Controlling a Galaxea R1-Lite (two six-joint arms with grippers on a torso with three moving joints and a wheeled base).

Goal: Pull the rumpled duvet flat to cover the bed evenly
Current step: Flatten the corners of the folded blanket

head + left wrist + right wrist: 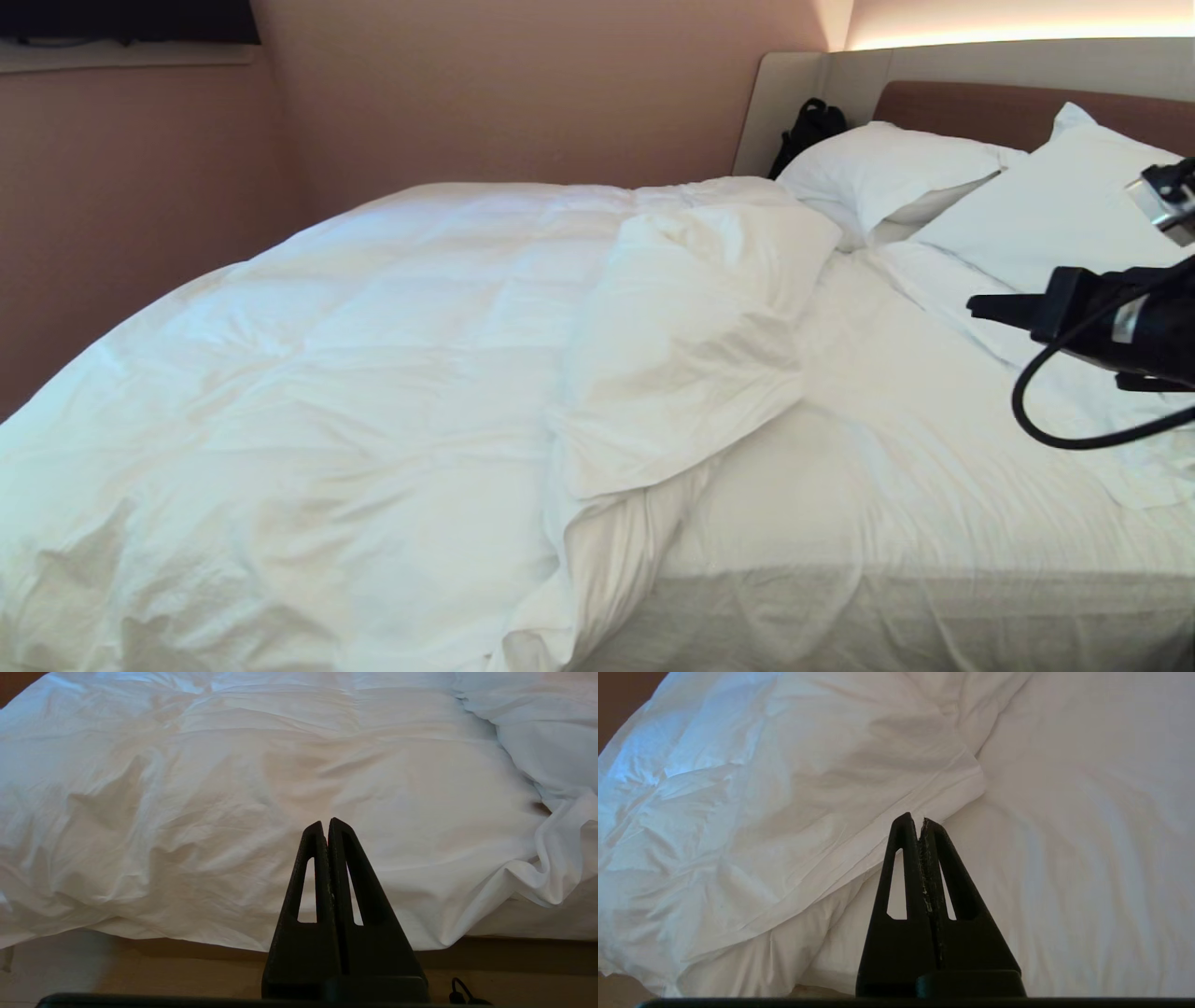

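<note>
The white puffy duvet (373,373) lies over the left part of the bed, rumpled. Its near right corner is folded back on itself as a thick flap (691,345). To the right of the flap the bed's bare white sheet (896,439) shows. My right gripper (973,306) hovers at the right edge above the sheet, shut and empty, pointing toward the flap. In the right wrist view its tips (915,820) are just short of the duvet's folded hem (878,826). My left gripper (325,823) is shut and empty, low in front of the duvet's hanging edge (233,788).
Two white pillows (887,168) (1055,205) rest against the brown headboard (980,107). A black bag (808,131) sits in the corner beside the headboard. A pink wall (140,205) runs along the bed's far side. Brown floor (140,970) shows below the duvet's edge.
</note>
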